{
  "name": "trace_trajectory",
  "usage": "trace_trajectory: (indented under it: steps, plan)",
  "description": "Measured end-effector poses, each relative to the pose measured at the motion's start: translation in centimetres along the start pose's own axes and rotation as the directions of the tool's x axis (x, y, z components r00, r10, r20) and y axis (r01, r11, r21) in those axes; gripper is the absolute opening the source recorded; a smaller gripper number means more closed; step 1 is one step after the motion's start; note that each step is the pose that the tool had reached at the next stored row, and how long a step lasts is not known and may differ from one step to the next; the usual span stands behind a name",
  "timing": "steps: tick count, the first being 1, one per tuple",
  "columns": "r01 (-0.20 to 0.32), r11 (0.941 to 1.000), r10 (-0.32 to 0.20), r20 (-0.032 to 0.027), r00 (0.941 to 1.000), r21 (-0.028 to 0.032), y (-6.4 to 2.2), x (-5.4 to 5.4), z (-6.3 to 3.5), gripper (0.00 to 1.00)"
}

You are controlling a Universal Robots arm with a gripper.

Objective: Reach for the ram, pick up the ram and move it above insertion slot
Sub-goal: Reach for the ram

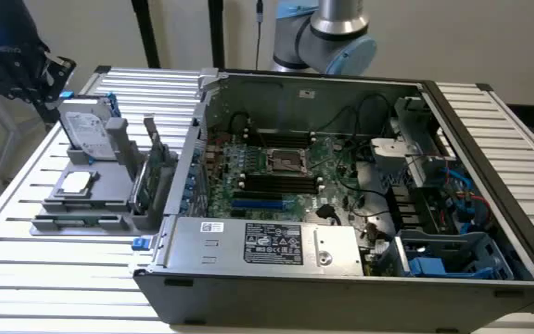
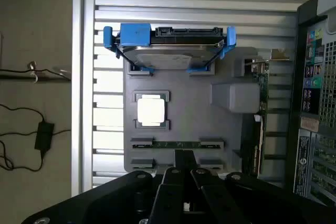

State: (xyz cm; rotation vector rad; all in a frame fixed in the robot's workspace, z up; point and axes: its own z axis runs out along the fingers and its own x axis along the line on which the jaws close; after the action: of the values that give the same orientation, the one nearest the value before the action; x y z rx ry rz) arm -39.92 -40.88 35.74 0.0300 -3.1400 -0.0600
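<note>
Exterior view: the ram [image 1: 80,221] rests in the tray's [image 1: 109,188] outermost slot, and the tray stands on the tabletop [image 1: 44,278] beside the case [image 1: 277,306]. Wrist view: the fingers [image 2: 184,156], pressed together and empty, hover high above the tray [image 2: 194,114]. The ram looks light, stiff and fragile. It is probably best pinched across its long edges near mid-length, clear of the chips.

Picture edges cut off the arm [image 1: 336,35] and hand [image 2: 184,156].

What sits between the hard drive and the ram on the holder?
A square silver chip, seated in its own recess between the hard drive and the ram; wrist view shows it.
</note>
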Motion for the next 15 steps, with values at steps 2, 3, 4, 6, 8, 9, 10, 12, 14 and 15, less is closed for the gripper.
trace_trajectory:
  steps: [2, 3, 4, 6, 8, 9, 10, 12, 14, 15]
  plan:
    - [0.0, 1.0, 0.0, -0.0001, 1.0, 0.0, 0.0, 0.0, 0.0, 0.11]
    - [0.0, 1.0, 0.0, -0.0001, 1.0, 0.0, 0.0, 0.0, 0.0, 0.11]
    - [0.0, 1.0, 0.0, -0.0001, 1.0, 0.0, 0.0, 0.0, 0.0, 0.11]
    - [0.0, 1.0, 0.0, -0.0001, 1.0, 0.0, 0.0, 0.0, 0.0, 0.11]
    - [0.0, 1.0, 0.0, -0.0001, 1.0, 0.0, 0.0, 0.0, 0.0, 0.11]
    - [0.0, 1.0, 0.0, -0.0001, 1.0, 0.0, 0.0, 0.0, 0.0, 0.11]
    - [0.0, 1.0, 0.0, -0.0001, 1.0, 0.0, 0.0, 0.0, 0.0, 0.11]
    - [0.0, 1.0, 0.0, -0.0001, 1.0, 0.0, 0.0, 0.0, 0.0, 0.11]
    - [0.0, 1.0, 0.0, 0.0, 1.0, 0.0, 0.0, 0.0, 0.0, 0.11]
    - [0.0, 1.0, 0.0, 0.0, 1.0, 0.0, 0.0, 0.0, 0.0, 0.11]
